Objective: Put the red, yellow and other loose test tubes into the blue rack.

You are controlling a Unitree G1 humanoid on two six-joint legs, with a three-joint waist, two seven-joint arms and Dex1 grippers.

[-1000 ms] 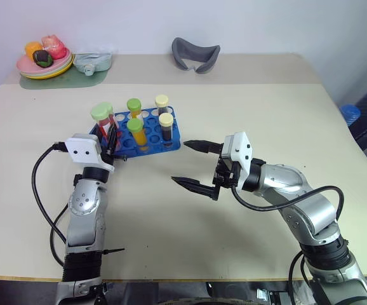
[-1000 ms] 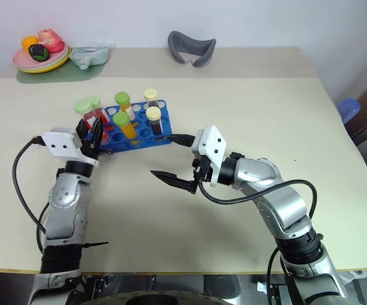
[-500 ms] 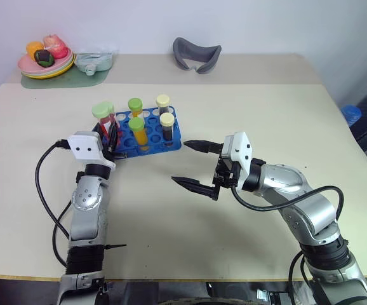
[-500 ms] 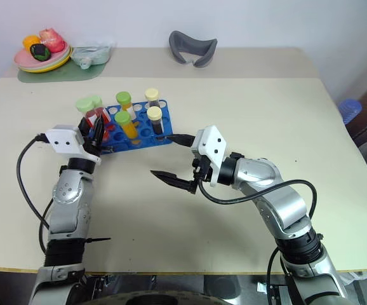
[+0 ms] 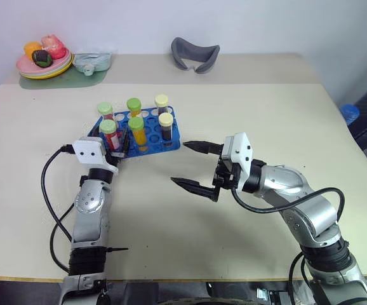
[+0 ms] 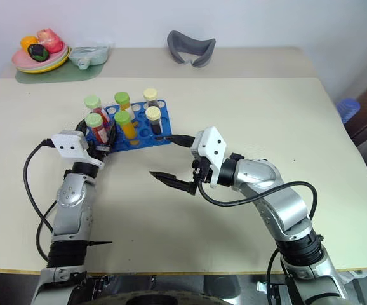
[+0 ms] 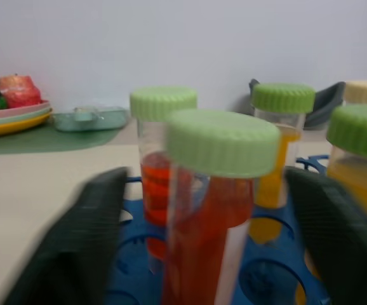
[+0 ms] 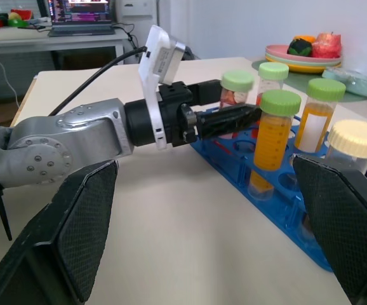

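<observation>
Now the left gripper (image 7: 199,248) stands with its jaws spread on either side of a red tube (image 5: 110,135) that sits upright in a near hole of the rack (image 5: 174,136), its fingers (image 7: 75,244) apart from the glass as far as the wrist view shows. Five more tubes stand in the rack: a second red (image 5: 105,112), two yellow (image 5: 136,133) and two brown (image 5: 166,126) with cream caps; no tube lies loose on the table (image 5: 247,101), so the task looks done or nearly so. The right gripper (image 5: 195,166) hangs over bare table beside the rack, jaws spread wide, holding nothing. The risk now, I judge, lies in the retreat: the left fingers flank the red tube closely, and a pull back at a slant could catch its cap or wall, tip it or drag the light rack along. Lifting before backing away could snag the cap from below. A sideways drift could knock the yellow tube just beside it. The right arm, if it reaches in, could nudge the rack's end
</observation>
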